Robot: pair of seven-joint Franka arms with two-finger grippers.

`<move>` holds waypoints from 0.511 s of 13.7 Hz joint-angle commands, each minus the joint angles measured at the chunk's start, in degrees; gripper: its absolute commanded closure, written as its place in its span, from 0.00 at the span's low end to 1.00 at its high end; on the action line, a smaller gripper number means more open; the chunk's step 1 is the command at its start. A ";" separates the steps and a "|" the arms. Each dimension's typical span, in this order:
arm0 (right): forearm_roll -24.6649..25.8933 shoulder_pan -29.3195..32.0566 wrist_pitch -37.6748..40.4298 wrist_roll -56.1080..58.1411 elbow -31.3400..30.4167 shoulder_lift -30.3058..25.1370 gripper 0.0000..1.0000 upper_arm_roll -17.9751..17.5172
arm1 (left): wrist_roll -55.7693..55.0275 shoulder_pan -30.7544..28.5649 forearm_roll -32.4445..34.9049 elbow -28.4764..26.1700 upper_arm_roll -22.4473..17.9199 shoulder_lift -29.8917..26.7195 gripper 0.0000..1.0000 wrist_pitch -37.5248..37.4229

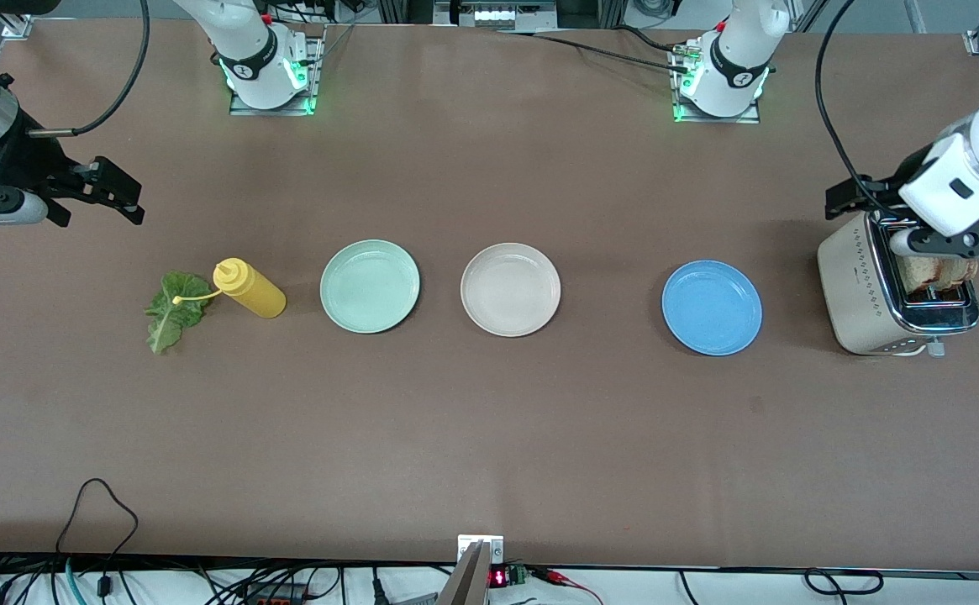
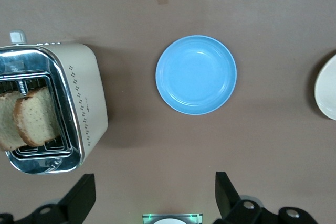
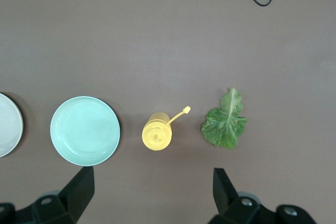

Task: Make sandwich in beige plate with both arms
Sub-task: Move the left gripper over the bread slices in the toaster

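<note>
Now | left tool wide open, empty, over toaster with bread slices | right tool wide open, empty | beige plate bare

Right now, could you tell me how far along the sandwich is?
Nothing is done: the beige plate is bare. The bread sits in the toaster, and the lettuce lies on the table. The open left gripper hangs above the toaster; the open right gripper holds nothing.
</note>
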State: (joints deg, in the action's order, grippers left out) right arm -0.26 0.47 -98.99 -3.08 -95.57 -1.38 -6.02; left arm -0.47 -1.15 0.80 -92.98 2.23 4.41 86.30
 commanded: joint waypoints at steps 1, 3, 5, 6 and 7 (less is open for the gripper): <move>0.88 -0.29 -0.68 -0.35 0.12 -0.11 0.00 -0.13 | 7.02 -3.06 2.35 1.68 -0.03 2.71 0.00 -1.93; 1.05 -0.38 -0.24 -0.35 0.12 -0.20 0.00 -0.22 | 8.64 -4.38 4.55 0.00 -0.03 2.71 0.00 -1.05; 0.96 -0.21 -0.68 -0.43 0.30 -0.11 0.00 -0.13 | 9.34 -6.48 6.57 -3.50 0.05 2.27 0.00 1.48; 0.96 -0.20 -0.76 -0.44 0.30 -0.11 0.00 -0.13 | 9.43 -6.93 8.67 -5.61 0.05 1.92 0.00 4.11; 0.96 -0.20 -0.77 -0.44 0.30 -0.20 0.00 -0.13 | 9.61 -7.37 11.21 -7.37 0.05 1.66 0.00 7.19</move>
State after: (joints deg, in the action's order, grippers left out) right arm -0.21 0.39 -99.62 -3.08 -95.57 -1.31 -6.06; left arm 7.62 -7.55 8.30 -96.29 2.05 7.50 88.94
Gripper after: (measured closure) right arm 0.000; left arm 0.000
